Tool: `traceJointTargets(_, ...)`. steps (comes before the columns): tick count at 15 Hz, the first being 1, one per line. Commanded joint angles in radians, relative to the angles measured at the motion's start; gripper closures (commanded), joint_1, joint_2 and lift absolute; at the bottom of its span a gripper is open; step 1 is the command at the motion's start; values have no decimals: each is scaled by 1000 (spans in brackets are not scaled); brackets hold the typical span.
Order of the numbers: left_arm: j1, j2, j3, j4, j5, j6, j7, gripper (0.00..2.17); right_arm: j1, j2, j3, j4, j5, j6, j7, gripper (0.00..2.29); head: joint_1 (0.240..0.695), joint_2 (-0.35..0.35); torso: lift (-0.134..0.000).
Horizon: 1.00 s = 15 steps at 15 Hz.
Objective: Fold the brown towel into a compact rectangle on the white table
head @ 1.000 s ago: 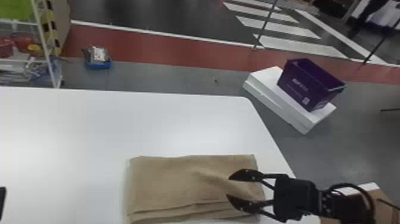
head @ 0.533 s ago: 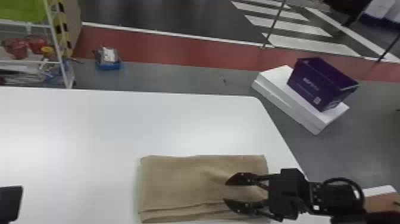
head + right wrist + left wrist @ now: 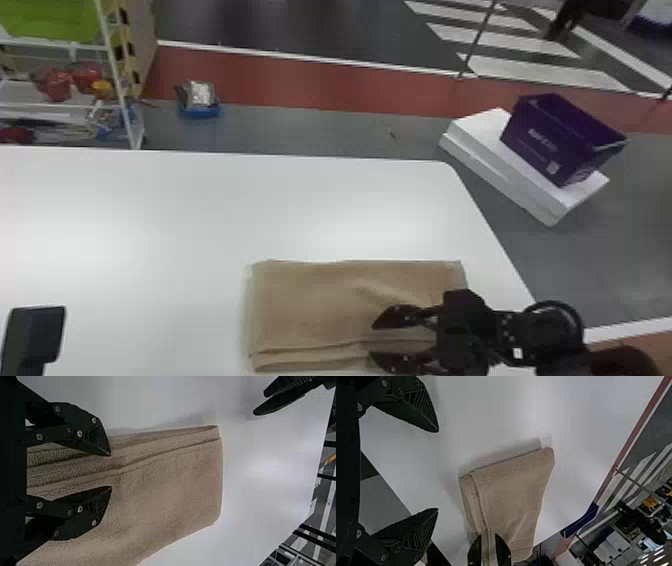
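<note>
The brown towel (image 3: pixel 320 305) lies as a layered, folded rectangle near the white table's front edge, its stacked edges toward the robot. Over its right half is my right gripper (image 3: pixel 372 340), fingers pointing left and parted. In the right wrist view the right gripper (image 3: pixel 110 471) stands open above the towel (image 3: pixel 174 487), one finger over the layered edges, with no cloth pinched. A black part of my left gripper (image 3: pixel 32 335) shows at the lower left, well left of the towel. The left wrist view has the left gripper (image 3: pixel 437 470) wide open over bare table, apart from the towel (image 3: pixel 514 494).
The white table (image 3: pixel 200 215) extends left of and beyond the towel, and its right edge runs close past the towel. On the floor to the right, a purple bin (image 3: pixel 555 140) sits on white slabs (image 3: pixel 500 170). A wire shelf (image 3: pixel 60 105) stands beyond at the left.
The head view has swung slightly left. My right gripper has moved left and nearer the robot over the towel, its fingers still parted. The left gripper has stayed in place. The towel keeps its shape.
</note>
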Motion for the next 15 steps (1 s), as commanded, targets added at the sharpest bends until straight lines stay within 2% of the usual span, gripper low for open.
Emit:
traceJointTargets(1, 0, 0, 2, -1, 0, 0, 0, 208, -17, 1, 22, 16, 12, 7, -7, 701, 695, -249, -123)
traceJointTargets(7, -8, 0, 2, 6, 0, -3, 0, 208, -51, 2, 51, 45, 46, 32, -11, 768, 695, -229, -123)
traceJointTargets(8, -9, 0, 2, 6, 0, -3, 0, 208, -55, 1, 59, 48, 53, 32, -13, 876, 695, -228, -123)
traceJointTargets(9, -11, 0, 2, 6, 0, -3, -2, 208, -60, 2, 60, 48, 55, 38, -13, 1133, 695, -225, -123)
traceJointTargets(12, -14, 0, 8, 8, 0, 0, -3, 208, -63, 1, 65, 39, 49, 47, 9, 1676, 695, -220, -123)
traceJointTargets(15, -22, 0, 9, 11, -11, 0, -3, 208, -11, -9, 60, -86, 12, 100, 9, 1676, 695, -203, -123)
